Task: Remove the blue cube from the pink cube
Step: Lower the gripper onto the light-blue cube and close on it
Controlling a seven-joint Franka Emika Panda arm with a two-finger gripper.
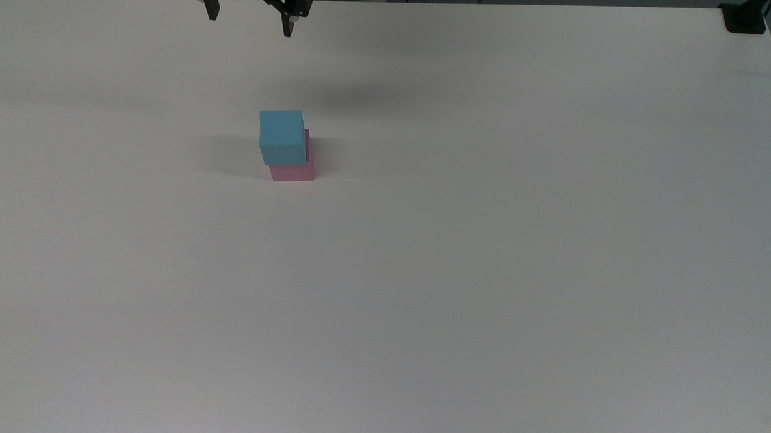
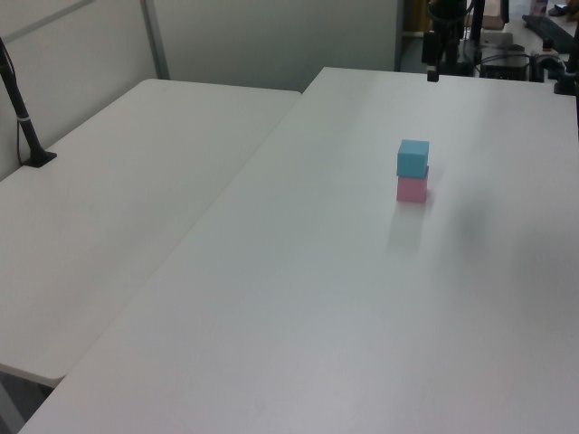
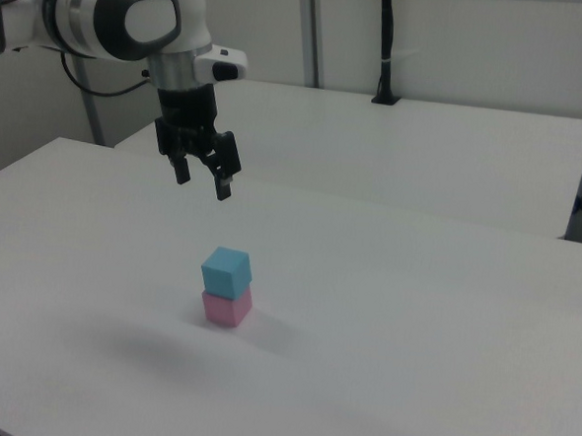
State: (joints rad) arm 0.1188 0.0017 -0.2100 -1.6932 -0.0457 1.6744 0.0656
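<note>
The blue cube (image 1: 281, 136) rests on top of the pink cube (image 1: 293, 171), near the middle of the white table (image 1: 488, 247). The stack also shows in the left view, blue cube (image 2: 412, 157) over pink cube (image 2: 412, 189), and in the right view, blue cube (image 3: 226, 271) over pink cube (image 3: 226, 308). My gripper (image 1: 249, 20) hangs open in the air near the table's far edge in the top view, well apart from the cubes. The right view has the gripper (image 3: 204, 181) above and slightly left of the stack, with nothing between its fingers.
A second white table (image 2: 118, 208) adjoins on the left view's left, with a black post (image 2: 23, 117) on it. A black clamp (image 1: 744, 19) sits at the top view's upper right corner.
</note>
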